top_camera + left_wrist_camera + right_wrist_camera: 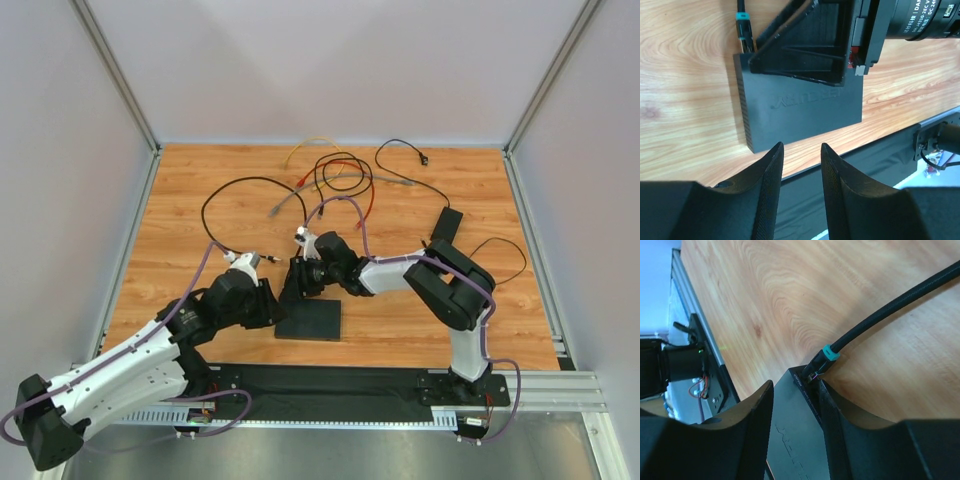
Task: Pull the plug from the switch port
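My left gripper (801, 147) has its fingers (767, 190) parted and empty. The switch (805, 110) lies flat on the table (450, 320) just beyond their tips, near the front edge. My right gripper (795, 390) stands apart too, gripping nothing, over the switch's corner. There the teal-collared plug (826, 356) sits in its port beside one finger, with open wood beyond.

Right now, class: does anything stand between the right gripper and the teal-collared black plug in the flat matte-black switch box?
Nothing visible does: the right gripper straddles the switch corner, plug just beyond its fingertips.
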Controlling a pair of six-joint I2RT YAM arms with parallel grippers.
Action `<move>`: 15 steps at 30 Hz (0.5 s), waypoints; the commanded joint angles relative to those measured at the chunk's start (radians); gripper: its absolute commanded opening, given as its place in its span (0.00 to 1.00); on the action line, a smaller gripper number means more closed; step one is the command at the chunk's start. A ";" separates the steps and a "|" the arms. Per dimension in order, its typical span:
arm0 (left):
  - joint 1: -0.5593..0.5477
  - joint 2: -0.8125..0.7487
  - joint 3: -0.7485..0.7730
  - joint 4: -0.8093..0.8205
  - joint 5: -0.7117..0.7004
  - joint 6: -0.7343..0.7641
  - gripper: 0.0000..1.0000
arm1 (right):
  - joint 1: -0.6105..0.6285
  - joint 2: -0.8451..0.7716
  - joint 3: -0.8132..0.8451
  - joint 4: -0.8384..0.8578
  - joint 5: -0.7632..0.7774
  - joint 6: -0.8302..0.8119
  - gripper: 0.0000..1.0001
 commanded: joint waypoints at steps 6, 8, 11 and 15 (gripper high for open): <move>0.007 -0.102 -0.013 -0.080 -0.030 0.011 0.43 | 0.001 0.037 -0.068 0.195 -0.235 0.083 0.41; 0.007 -0.133 -0.031 -0.085 -0.017 -0.002 0.43 | -0.004 0.028 -0.100 0.258 -0.245 0.114 0.41; 0.007 -0.153 -0.085 -0.054 0.019 -0.022 0.42 | -0.030 0.020 -0.079 0.218 -0.167 0.142 0.42; 0.007 -0.121 -0.145 0.059 0.066 -0.046 0.36 | -0.040 0.028 -0.030 0.120 -0.137 0.140 0.46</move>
